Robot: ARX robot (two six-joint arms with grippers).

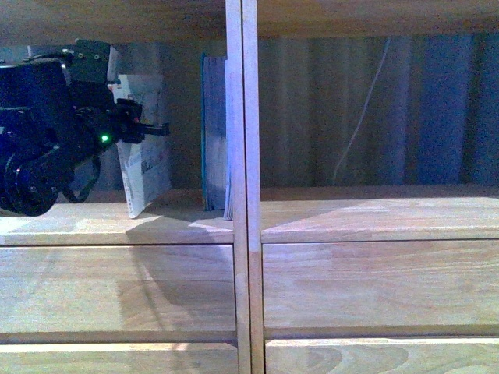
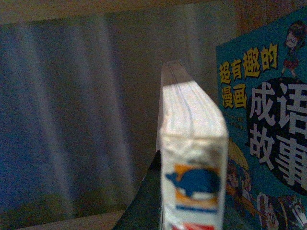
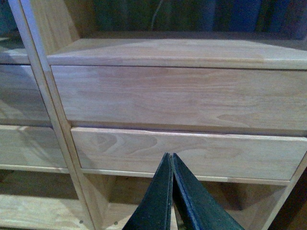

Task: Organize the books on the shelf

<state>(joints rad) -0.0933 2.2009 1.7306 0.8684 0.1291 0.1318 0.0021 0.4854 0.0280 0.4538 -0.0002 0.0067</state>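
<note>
Blue-grey curtain (image 1: pixel 437 109) folds hang behind the open back of a light-wood bookcase (image 1: pixel 366 218), and a thin white cable (image 1: pixel 360 117) runs down in front of the fabric. A central divider (image 1: pixel 242 156) splits the bookcase into two compartments, with flat drawer fronts (image 1: pixel 374 284) below the shelf board.

All the books seen stand in the compartment on the robot's left. A teal book (image 1: pixel 211 132) stands upright close to the divider, and a pale book (image 1: pixel 228 140) is pressed between it and the divider. Well apart from these, a white softcover (image 1: pixel 144 167) leans tilted, its top towards the arm and its lower corner down at the shelf board; whether that corner touches the wood cannot be told.

The left end effector (image 1: pixel 146 127) is clamped on the white softcover near its upper part, with a black finger lying across the cover and a green light glowing on the arm behind it. In the left wrist view the softcover's spine (image 2: pixel 194 182) faces the camera, showing a blue whale logo, with one dark finger (image 2: pixel 141 203) against its side. Beside it stands the teal book's cover (image 2: pixel 268 134), printed with large yellow and white Chinese characters and cartoon figures.

The right end effector (image 3: pixel 171 191) does not show in the front view. Its wrist view has the two dark fingers pressed together with nothing between them, in front of the drawer fronts.
</note>
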